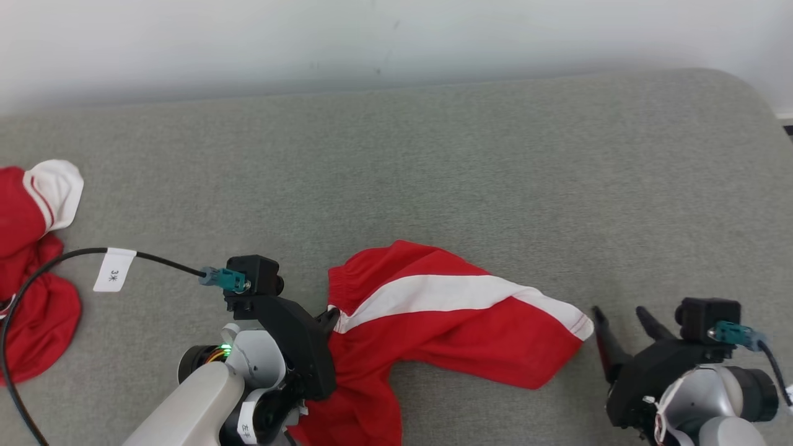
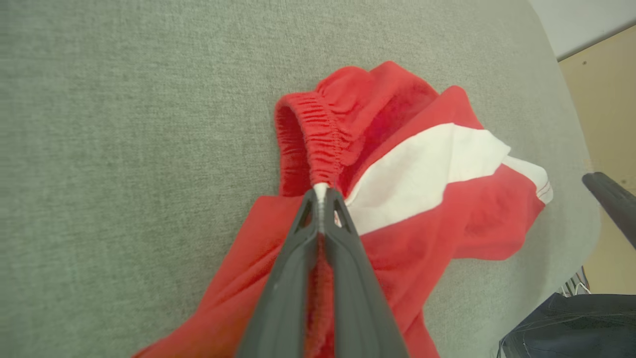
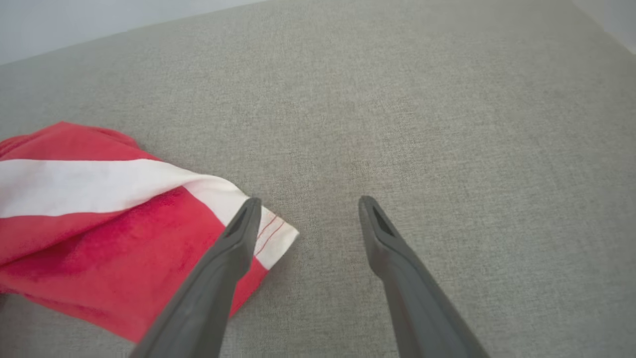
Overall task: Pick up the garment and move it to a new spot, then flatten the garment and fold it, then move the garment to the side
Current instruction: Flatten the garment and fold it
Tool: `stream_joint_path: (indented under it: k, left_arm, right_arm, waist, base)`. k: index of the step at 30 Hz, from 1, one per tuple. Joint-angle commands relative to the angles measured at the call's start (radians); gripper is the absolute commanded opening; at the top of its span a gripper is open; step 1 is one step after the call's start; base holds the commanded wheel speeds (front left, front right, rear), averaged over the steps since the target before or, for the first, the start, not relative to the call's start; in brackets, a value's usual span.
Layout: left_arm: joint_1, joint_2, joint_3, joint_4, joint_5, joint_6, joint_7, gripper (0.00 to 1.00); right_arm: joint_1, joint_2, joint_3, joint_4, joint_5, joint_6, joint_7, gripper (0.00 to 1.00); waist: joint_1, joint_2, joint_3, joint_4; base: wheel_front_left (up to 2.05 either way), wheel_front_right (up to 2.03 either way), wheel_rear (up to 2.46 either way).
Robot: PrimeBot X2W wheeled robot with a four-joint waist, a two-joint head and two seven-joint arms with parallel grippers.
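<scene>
Left wrist view showed the left hand point(image 2: 322, 199) pinched tight on the elastic waistband point(image 2: 323, 144) of the red shorts point(image 2: 427, 219), its two dark fingers pressed together with gathered cloth between them; head view placed that hand at the 9 o'clock edge of the shorts, which lay crumpled near the 6 o'clock edge of the grey fabric worktop point(image 1: 433, 155), white stripe uppermost, one part running out of view at 6 o'clock; the right hand point(image 1: 618, 313) stood wide and empty at the 3 o'clock end of the shorts, and in the right wrist view one finger point(image 3: 233, 248) hung just over the white hem corner point(image 3: 276, 236) without gripping it; a second red-and-white garment point(image 1: 37, 248) lay well apart at 9 o'clock on the worktop. By my judgement the first step, the pick-up, was in hand, with one grip made; the next move called for the right hand to shift toward 9 o'clock and close on the hem, then for both to lift together so the cloth cleared the worktop on its way to the new spot.
</scene>
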Motion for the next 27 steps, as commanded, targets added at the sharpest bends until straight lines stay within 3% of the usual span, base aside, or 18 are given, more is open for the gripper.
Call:
stream_joint_path:
  k: [1,6,7,8,13,14,15,16,19,21,22,24,27]
  left_arm:
    - [0.001,-0.004,0.001,0.005,0.014,-0.006,-0.007,0.00]
    - [-0.015,-0.016,-0.004,0.025,0.013,-0.016,-0.013,0.00]
    - [-0.017,-0.019,-0.006,0.029,0.012,-0.017,-0.013,0.00]
    - [-0.019,-0.020,-0.007,0.032,0.012,-0.020,-0.014,0.00]
    - [-0.023,-0.024,-0.007,0.044,0.010,-0.025,-0.018,0.00]
    - [-0.022,-0.024,-0.007,0.047,0.009,-0.026,-0.017,0.00]
    - [-0.020,-0.024,-0.008,0.050,0.010,-0.027,-0.017,0.00]
    - [-0.020,-0.025,-0.009,0.052,0.010,-0.027,-0.018,0.00]
    - [-0.026,-0.025,-0.009,0.054,0.010,-0.027,-0.016,0.00]
    - [-0.029,-0.024,-0.011,0.055,0.011,-0.025,-0.015,0.00]
    - [-0.030,-0.024,-0.011,0.055,0.012,-0.023,-0.014,0.00]
    - [-0.034,-0.024,-0.011,0.055,0.013,-0.021,-0.013,0.00]
    - [-0.035,-0.024,-0.012,0.054,0.013,-0.021,-0.012,0.00]
  right_arm:
    - [-0.019,0.000,0.011,0.014,0.002,0.003,0.023,1.00]
    - [-0.039,-0.001,0.004,0.063,-0.029,0.003,0.072,1.00]
    - [-0.043,0.000,-0.001,0.074,-0.033,0.003,0.076,0.96]
    - [-0.047,0.000,-0.004,0.083,-0.036,0.003,0.080,0.85]
    - [-0.060,0.000,-0.010,0.104,-0.047,0.003,0.093,0.81]
    - [-0.060,0.000,-0.009,0.112,-0.052,0.003,0.100,0.70]
    - [-0.061,0.000,-0.008,0.121,-0.054,0.003,0.107,0.50]
    - [-0.065,0.000,-0.008,0.126,-0.052,0.003,0.112,0.47]
    - [-0.082,0.000,-0.004,0.140,-0.046,0.003,0.118,0.57]
    - [-0.084,0.000,0.000,0.153,-0.045,0.003,0.126,0.49]
    - [-0.088,0.000,0.000,0.159,-0.043,0.003,0.126,0.49]
    - [-0.102,-0.001,0.002,0.172,-0.043,0.003,0.124,0.60]
    - [-0.111,0.000,0.014,0.192,-0.038,0.003,0.127,0.54]
  waist:
    - [0.0001,0.0000,0.022,0.029]
    - [0.0001,0.0000,0.028,0.043]
    - [0.0001,0.0000,0.029,0.045]
    - [0.0001,0.0000,0.029,0.046]
    - [0.0001,0.0000,0.028,0.043]
    - [0.0001,0.0000,0.027,0.042]
    - [0.0001,0.0000,0.027,0.042]
    - [0.0001,0.0000,0.026,0.041]
    - [0.0001,0.0000,0.027,0.040]
    - [0.0001,0.0000,0.028,0.041]
    - [0.0001,0.0000,0.029,0.041]
    - [0.0001,0.0000,0.031,0.043]
    - [0.0001,0.0000,0.033,0.046]
  base:
    - [0.00,0.00,0.00]
    - [0.00,0.00,0.00]
    - [0.00,0.00,0.00]
    - [0.00,0.00,0.00]
    - [0.00,0.00,0.00]
    - [0.00,0.00,0.00]
    - [0.00,0.00,0.00]
    - [0.00,0.00,0.00]
    - [0.00,0.00,0.00]
    - [0.00,0.00,0.00]
    - [0.00,0.00,0.00]
    - [0.00,0.00,0.00]
    - [0.00,0.00,0.00]
